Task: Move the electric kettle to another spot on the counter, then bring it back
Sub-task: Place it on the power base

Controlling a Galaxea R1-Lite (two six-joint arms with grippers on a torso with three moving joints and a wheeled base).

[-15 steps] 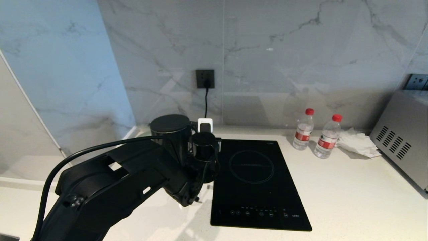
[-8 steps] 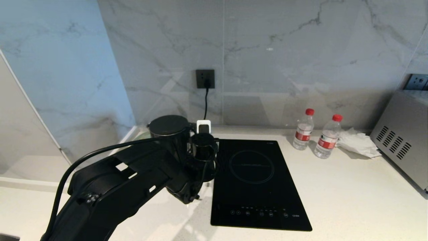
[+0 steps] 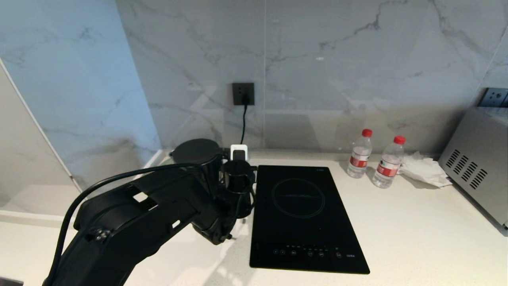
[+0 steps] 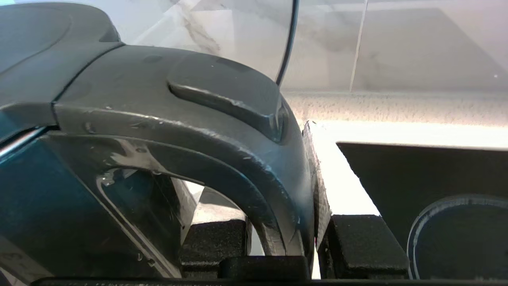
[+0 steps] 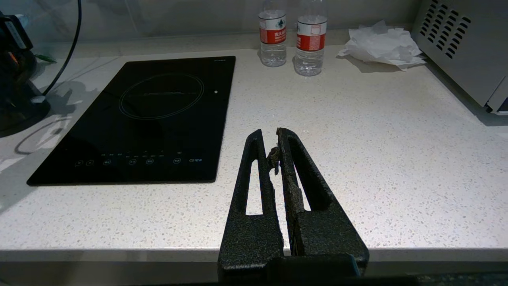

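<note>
One kettle (image 3: 197,153) stands at the back left of the desk (image 3: 412,234), just left of the single black hob (image 3: 305,216) set into the top and in front of the wall socket (image 3: 243,93), from which one black cord (image 3: 244,123) runs down. The left gripper (image 4: 291,238) is clamped narrow on the kettle's loop handle (image 4: 222,159); in the left wrist view one finger (image 4: 214,242) sits inside the loop and the other outside it, pressed against the handle's outer side. In the head view the left arm (image 3: 135,214) reaches in from the lower left and hides the kettle's lower body, so whether its bottom touches the desk cannot be told. A small white part of the arm's hand shows just behind the gripper.

The right gripper (image 5: 269,147) hangs idle above the front edge of the desk, its two fingers closed together with nothing held.

Two clear water bottles (image 3: 360,154) with red caps and red labels stand side by side right of the hob, near the wall. One crumpled white tissue (image 3: 424,170) lies just beside them, and one grey appliance (image 3: 478,163) with vent slots sits at the far right.
</note>
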